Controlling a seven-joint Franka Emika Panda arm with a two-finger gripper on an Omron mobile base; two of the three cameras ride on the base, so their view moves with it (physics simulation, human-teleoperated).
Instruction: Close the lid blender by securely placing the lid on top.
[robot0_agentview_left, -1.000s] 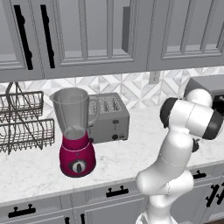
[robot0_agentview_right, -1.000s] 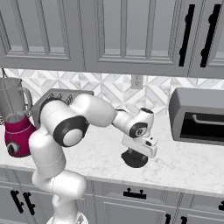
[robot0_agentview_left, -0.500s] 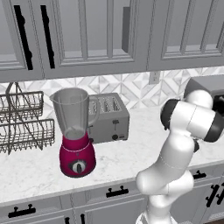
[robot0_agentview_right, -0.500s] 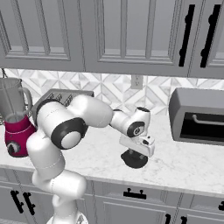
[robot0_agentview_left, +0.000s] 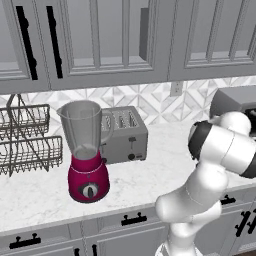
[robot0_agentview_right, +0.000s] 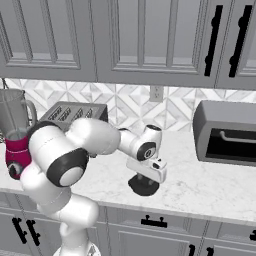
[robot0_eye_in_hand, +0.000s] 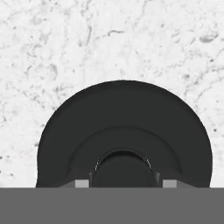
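No brand, label or other writing readable anywhere.

Grey panelled wall cabinets (robot0_agentview_right: 125, 40) across the top, with long black handles; below them a white tiled backsplash (robot0_agentview_right: 125, 102) with an outlet (robot0_agentview_right: 156, 93). White marble counter (robot0_agentview_right: 200, 185) along the whole width, grey drawers (robot0_agentview_right: 150, 235) with black pulls under it.

White arm reaching from the base toward 3 o'clock in the right base view, bent down over the counter. Dark grey oven box (robot0_agentview_right: 227, 132) at 3 o'clock of the hand, well apart. Grey slotted toaster (robot0_agentview_left: 122, 134) at the back, just beside the blender (robot0_agentview_left: 86, 150), at its 2 o'clock in the left base view. Wire dish rack (robot0_agentview_left: 27, 137) at 9 o'clock of the blender, near. Blender upright on its magenta base, clear jar with open rim, round dial to the front; also at the left edge of the right base view, well apart from the hand, with the arm's bulk between.

Lid (robot0_eye_in_hand: 124, 135) held in the gripper, lifted off the marble, with a raised round knob at its centre. In the hand view, two small grey finger tips (robot0_eye_in_hand: 81, 183) on either side of that knob, close to it. Clenched on the knob.
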